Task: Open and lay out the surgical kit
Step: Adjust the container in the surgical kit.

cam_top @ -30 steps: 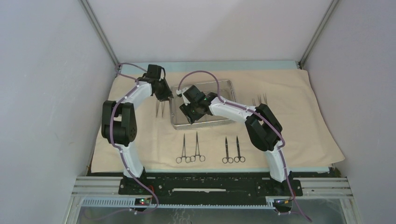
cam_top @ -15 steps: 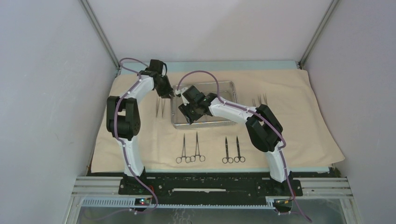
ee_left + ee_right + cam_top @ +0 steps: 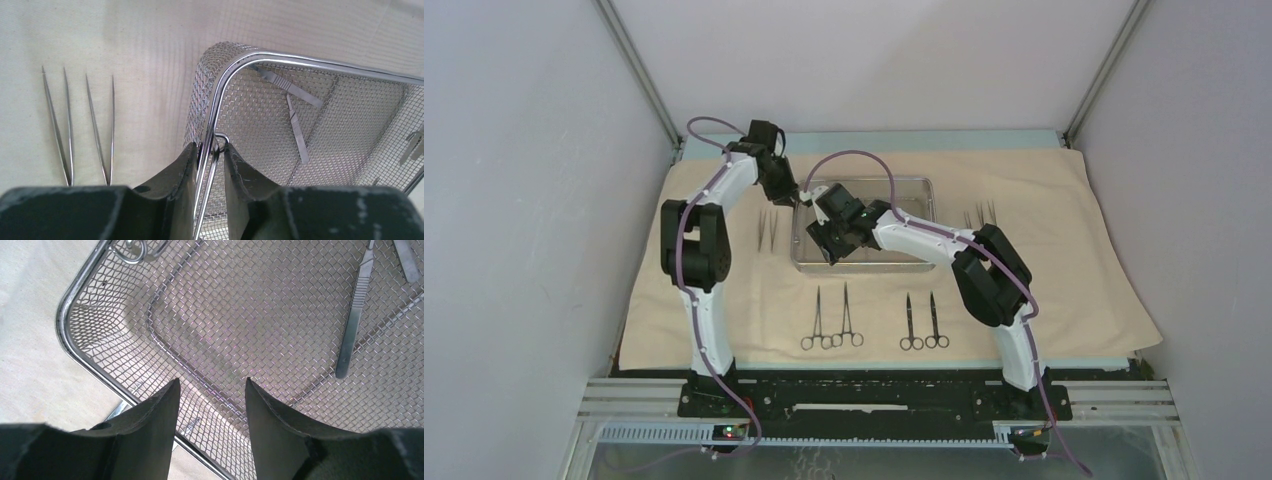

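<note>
Cloth wrap (image 3: 1064,280) between pale walls (image 3: 524,200); left end effector (image 3: 209,147) seemingly tight on mesh tray (image 3: 310,62) rim, right end effector (image 3: 211,382) spread, empty.

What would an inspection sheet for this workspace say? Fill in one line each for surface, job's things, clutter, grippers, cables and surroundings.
Surface: beige cloth wrap spread flat.
Job's things: mesh tray holding two flat steel handles; four ring-handled instruments in a near row; tweezers left of tray, more tweezers on its right.
Clutter: nothing seen.
Grippers: left gripper shut on tray rim; right gripper open above tray floor.
Cables: purple cables along both arms.
Surroundings: plain walls, metal frame posts.
</note>
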